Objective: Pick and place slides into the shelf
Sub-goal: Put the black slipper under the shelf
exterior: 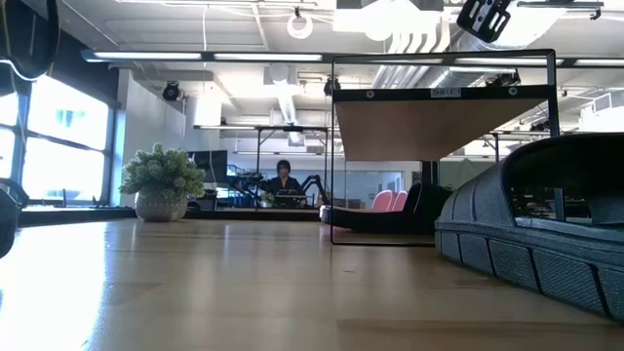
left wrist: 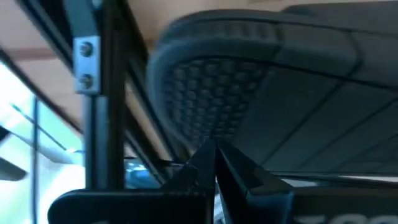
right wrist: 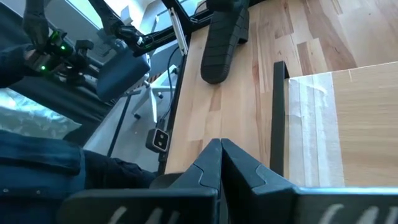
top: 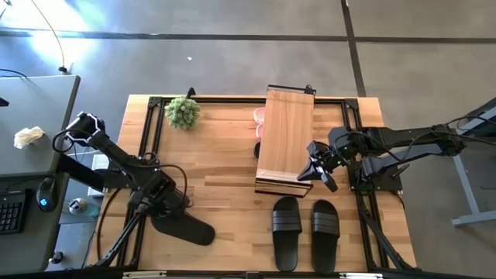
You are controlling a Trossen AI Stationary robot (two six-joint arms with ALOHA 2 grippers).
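Observation:
A black slide [top: 184, 227] is up over the table's front left. My left gripper [top: 159, 208] is shut at its left end and points steeply down; in the left wrist view the slide's dotted footbed [left wrist: 211, 93] fills the picture just beyond the shut fingertips [left wrist: 216, 155]. The shelf [top: 285, 132] stands mid-table, with pink slides [top: 260, 116] and a black slide [top: 258, 149] under its left side. A black pair [top: 286, 231], [top: 325, 229] lies sole-down in front of it. My right gripper [top: 322, 174] hangs shut over the shelf's near right corner, holding nothing. My left gripper's shut fingers come slanting down from the table's left at the end of the black slide [left wrist: 205, 134]. I cannot tell whether the tips touch the slide. The slide is above the table.
A small potted plant [top: 183, 112] stands at the far left of the table. A black frame [top: 147, 139] runs along the table's left and far edges. A desk with a keyboard [top: 12, 209] stands left of the table. Bare wood lies between the plant and the left slide.

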